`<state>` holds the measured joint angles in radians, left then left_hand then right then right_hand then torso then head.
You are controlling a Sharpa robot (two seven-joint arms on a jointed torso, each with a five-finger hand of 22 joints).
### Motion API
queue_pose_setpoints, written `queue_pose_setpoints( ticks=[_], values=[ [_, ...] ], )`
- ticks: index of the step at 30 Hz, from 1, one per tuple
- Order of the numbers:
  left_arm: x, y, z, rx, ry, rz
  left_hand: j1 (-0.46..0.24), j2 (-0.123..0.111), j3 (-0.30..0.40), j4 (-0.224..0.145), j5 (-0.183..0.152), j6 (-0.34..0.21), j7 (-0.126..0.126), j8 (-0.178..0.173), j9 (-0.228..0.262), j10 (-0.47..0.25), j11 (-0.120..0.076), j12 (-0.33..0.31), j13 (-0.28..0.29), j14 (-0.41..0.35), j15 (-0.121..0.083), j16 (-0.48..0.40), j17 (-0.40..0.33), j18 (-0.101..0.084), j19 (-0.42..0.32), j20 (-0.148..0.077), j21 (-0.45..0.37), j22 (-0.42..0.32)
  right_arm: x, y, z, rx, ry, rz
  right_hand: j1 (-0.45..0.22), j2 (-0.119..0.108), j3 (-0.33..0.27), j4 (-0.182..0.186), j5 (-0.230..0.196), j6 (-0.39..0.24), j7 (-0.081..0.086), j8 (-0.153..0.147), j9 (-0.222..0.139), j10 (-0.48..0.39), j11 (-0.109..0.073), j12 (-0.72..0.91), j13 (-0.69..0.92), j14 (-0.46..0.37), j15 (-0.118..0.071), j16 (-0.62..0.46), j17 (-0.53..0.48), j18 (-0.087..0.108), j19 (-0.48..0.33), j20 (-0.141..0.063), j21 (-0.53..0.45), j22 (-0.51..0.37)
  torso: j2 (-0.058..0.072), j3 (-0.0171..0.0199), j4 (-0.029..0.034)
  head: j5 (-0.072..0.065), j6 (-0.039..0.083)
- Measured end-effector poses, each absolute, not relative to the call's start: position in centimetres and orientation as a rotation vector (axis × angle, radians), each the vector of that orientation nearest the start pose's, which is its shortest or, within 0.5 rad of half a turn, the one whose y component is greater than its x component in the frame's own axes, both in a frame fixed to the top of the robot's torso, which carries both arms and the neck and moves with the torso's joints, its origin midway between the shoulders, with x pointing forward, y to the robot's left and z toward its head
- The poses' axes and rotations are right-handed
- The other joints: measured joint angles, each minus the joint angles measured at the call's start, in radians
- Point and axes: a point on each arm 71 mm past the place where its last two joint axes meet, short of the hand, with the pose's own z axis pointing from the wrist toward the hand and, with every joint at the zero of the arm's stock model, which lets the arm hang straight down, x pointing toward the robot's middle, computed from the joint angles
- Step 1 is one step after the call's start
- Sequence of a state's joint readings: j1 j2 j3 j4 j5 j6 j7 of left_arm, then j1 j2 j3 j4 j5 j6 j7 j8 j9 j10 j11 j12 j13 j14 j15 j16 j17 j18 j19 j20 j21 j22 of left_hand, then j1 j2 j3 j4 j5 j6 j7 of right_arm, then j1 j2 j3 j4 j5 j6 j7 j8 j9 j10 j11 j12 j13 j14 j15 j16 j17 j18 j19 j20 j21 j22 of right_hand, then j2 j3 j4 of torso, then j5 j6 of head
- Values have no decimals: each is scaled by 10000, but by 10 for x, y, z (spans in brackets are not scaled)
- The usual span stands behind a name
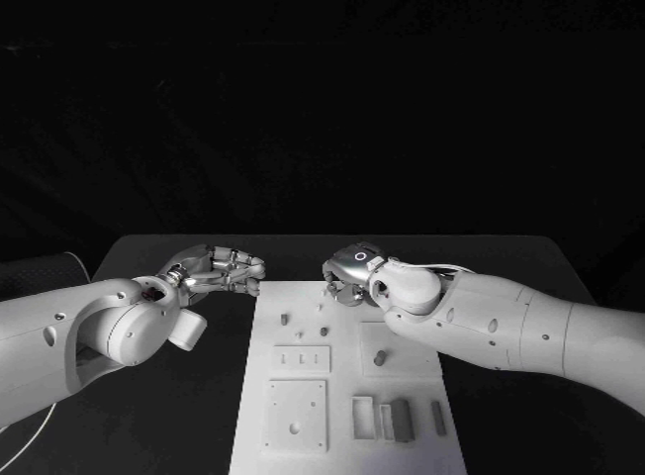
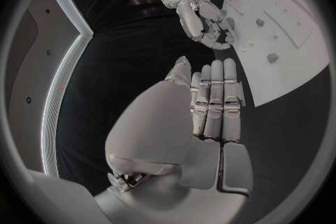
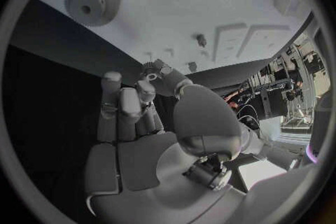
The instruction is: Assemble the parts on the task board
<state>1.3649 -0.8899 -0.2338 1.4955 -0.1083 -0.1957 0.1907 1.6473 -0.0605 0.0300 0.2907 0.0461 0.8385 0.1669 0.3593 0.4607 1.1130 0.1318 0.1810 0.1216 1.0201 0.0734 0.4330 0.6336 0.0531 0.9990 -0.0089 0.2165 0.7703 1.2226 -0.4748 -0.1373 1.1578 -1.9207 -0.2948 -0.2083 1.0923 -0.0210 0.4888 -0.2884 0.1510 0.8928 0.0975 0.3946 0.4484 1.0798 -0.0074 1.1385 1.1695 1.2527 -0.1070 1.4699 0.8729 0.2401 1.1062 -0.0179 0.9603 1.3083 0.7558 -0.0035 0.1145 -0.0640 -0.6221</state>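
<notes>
Black table carries the task board; left hand spread, empty; right hand hides its curled fingers' contents.

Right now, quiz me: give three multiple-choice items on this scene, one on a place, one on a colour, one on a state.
1. Where is the left robot hand?
A. Over the black table, beside the task board
B. Over the board's middle
C. Beneath the table
2. What colour is the task board?
A. Red
B. White
C. Green
3. What does the left robot hand hold?
A. A gear
B. A cable
C. Nothing
Answers: 1 A, the head view shows it left of the board; 2 B, it is plainly white against the table; 3 C, its wrist view shows straight, bare fingers.
</notes>
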Motion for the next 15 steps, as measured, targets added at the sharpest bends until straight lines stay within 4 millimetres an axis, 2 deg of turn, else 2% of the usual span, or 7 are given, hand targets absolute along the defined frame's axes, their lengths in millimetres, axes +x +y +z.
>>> queue_pose_setpoints(
  ticks=[6, 15],
  values=[
    [494, 235, -182, -9956, 17355, -13492, 0, 0, 0, 0, 0, 0, 0, 0, 0, 0, 0, 0, 0, 0, 0, 0, 0, -5, 0, 0, 0, 0, 531, -98, -219, -6113, 15096, 3153, 0, 0, 0, 0, 0, 3, -3, 0, 0, 1, 0, 0, -50, 6, 6, 0, -15, 1, 0, 2, 0, 0, 9, 5, 18, 17, 70],
    [494, 234, -182, -9932, 17365, -13512, 0, 0, 0, 0, 0, 0, 0, 0, 0, 0, 0, 0, 1, 0, 0, 0, 9, -17, 0, 0, -40, 1, 534, -91, -219, -6107, 15018, 3044, 0, 0, -1, 0, 0, 4, -4, -2, -3, 17, -17, 0, -63, 18, 19, -1, -24, 1, -1, 4, 0, 0, 28, 4, 42, 44, 106]
  ],
)
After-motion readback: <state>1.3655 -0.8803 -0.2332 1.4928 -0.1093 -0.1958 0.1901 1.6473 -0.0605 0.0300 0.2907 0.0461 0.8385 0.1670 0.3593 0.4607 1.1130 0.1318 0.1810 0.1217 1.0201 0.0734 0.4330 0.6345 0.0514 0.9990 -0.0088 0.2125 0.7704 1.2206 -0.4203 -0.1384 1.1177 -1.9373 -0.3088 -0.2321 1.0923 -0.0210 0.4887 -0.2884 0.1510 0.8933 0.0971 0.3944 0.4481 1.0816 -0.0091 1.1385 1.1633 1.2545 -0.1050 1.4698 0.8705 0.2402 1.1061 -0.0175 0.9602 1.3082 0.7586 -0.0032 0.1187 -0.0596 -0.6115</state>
